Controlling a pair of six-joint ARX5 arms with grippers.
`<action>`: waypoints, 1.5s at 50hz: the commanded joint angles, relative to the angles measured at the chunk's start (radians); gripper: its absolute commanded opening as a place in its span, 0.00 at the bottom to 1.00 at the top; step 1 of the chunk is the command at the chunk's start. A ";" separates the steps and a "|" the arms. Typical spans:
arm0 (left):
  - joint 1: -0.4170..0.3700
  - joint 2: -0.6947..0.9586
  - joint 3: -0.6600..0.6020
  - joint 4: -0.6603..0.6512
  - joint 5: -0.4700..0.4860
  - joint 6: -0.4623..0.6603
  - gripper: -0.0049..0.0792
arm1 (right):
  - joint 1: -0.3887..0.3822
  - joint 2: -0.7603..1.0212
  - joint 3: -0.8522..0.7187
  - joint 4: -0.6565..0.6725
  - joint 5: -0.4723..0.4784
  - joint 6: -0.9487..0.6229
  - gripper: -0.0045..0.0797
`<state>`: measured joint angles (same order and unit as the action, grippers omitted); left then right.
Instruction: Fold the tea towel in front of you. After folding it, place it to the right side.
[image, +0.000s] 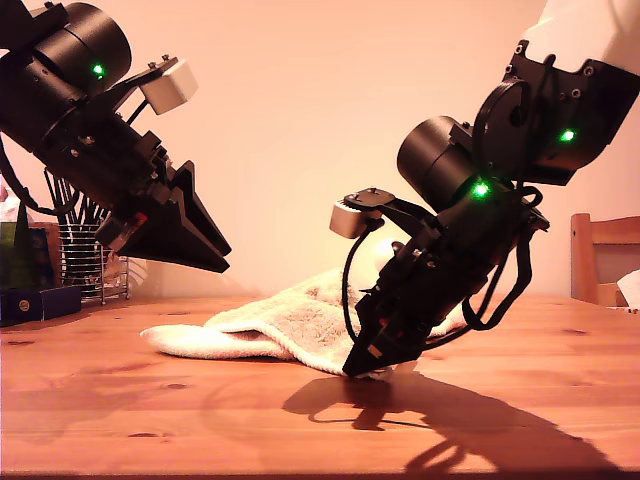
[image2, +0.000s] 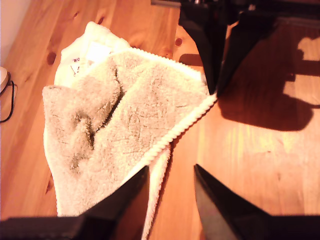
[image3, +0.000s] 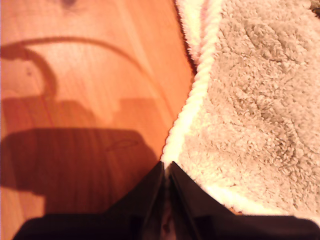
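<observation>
Pinching the towel (image3: 250, 100) corner, my second hand (image3: 166, 167) hides it.

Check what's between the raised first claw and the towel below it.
Nothing. In the exterior view, my first claw hangs over the towel with only air between. The first wrist view shows the towel and bare table between its open jaws.

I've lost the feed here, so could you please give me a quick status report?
My first gripper open, raised above the table. My second gripper shut on the towel corner, low at the table. Towel rumpled, partly folded. Nothing in the way.
</observation>
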<state>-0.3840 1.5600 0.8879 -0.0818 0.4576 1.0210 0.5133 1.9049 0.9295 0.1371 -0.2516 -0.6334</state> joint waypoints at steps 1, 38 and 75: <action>-0.002 0.005 -0.001 0.018 -0.008 0.001 0.35 | -0.001 0.013 0.001 -0.032 0.029 0.013 0.04; 0.030 0.154 -0.001 0.254 -0.049 0.122 0.51 | 0.058 -0.182 0.023 -0.180 0.046 0.079 0.04; 0.055 0.413 0.113 0.494 -0.069 0.298 0.50 | 0.064 -0.196 0.023 -0.210 0.048 0.114 0.04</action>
<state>-0.3359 1.9480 1.0000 0.4118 0.3840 1.3132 0.5713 1.7176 0.9554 -0.0784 -0.1997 -0.5236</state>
